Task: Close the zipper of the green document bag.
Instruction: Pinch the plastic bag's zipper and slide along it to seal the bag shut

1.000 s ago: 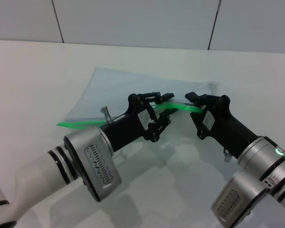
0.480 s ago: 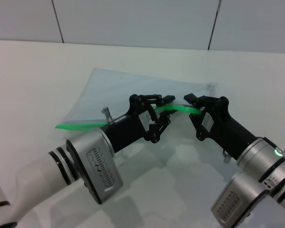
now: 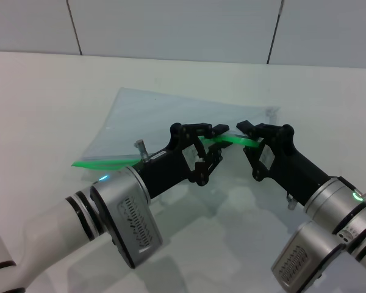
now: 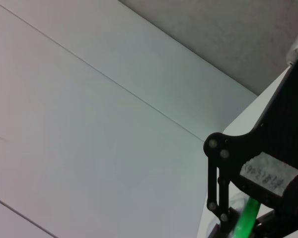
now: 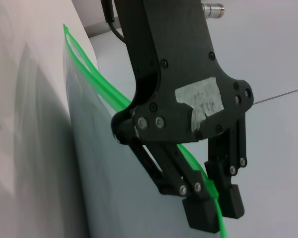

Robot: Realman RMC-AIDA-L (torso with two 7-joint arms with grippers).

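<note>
The green document bag point(image 3: 152, 116) lies on the white table, its near long edge lifted. The bright green zipper point(image 3: 100, 163) runs along that edge. My left gripper point(image 3: 216, 141) is closing on the strip right of its middle. In the right wrist view its fingertips point(image 5: 201, 218) are closing on the zipper point(image 5: 97, 82). Beyond that gripper, toward the far end, the strip splits into two strands. My right gripper point(image 3: 249, 139) is shut on the strip's right end, a few centimetres from the left gripper. The slider tab is hidden. The left wrist view shows the right gripper's black linkage and a bit of strip point(image 4: 247, 218).
The white table point(image 3: 43, 97) reaches to a grey panelled wall point(image 3: 171, 24) at the back. My left forearm point(image 3: 119, 213) and right forearm point(image 3: 335, 213) cross the near part of the table.
My left gripper has slid a little to the right along the green strip, closer to the right gripper. The right gripper has stayed in place.
</note>
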